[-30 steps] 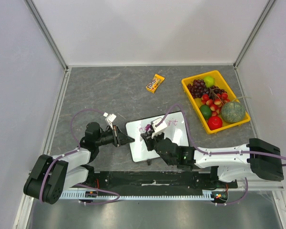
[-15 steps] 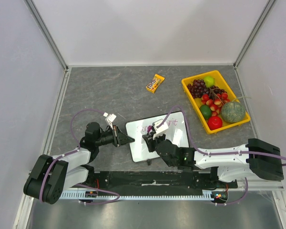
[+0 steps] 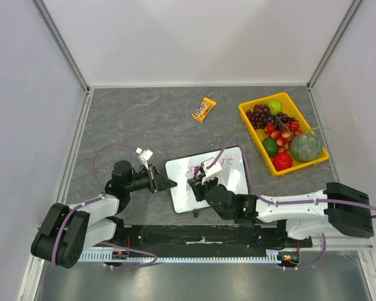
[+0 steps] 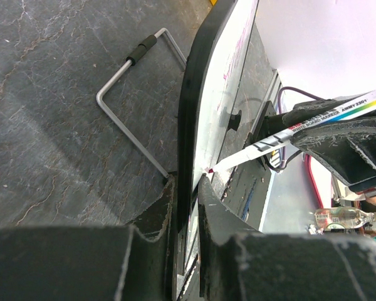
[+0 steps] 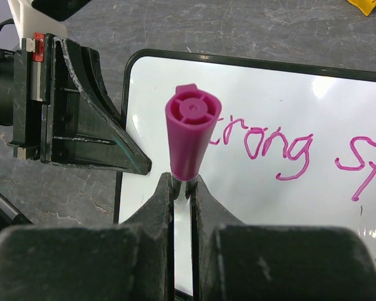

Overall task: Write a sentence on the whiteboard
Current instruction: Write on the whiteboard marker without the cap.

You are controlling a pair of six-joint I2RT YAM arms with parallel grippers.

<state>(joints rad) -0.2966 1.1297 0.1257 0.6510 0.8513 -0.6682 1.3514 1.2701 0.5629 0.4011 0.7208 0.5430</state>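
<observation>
1. L gripper (image 3: 165,183): leftmost of the action, its arm reaching rightward over the grey table (image 3: 131,119). In the L wrist view we see its fingers (image 4: 151,216) pressed on both faces of a black rim, i.e. pinching the whiteboard's left edge.
2. Whiteboard (image 3: 237,180): near-centre of the table, just in front of the arm bases, mostly to the right of both grippers' tips. Under it in the L wrist view we spot a bent wire stand (image 4: 133,122) w/ a black sleeve.
3. R gripper (image 3: 192,183): over the board's left half, close to the L gripper but apart from it. Jaws pressed together on a marker (image 5: 191,135), pink cap end toward the wrist cam. In the L wrist view the marker's tip sits at the board face and seems to touch it.
4. Sentence (image 5: 263,144): pink handwriting on the board's upper part. We read "trong", then "Sp" running out of frame; the first letter is hidden behind the cap.
5. Candy packet (image 3: 204,109): yellow, well beyond the board.
6. Yellow tray (image 3: 245,118): far right, just a small gap from the board, holding grapes (image 3: 259,115), a green apple (image 3: 274,105), a melon (image 3: 307,147) and other fruit.
</observation>
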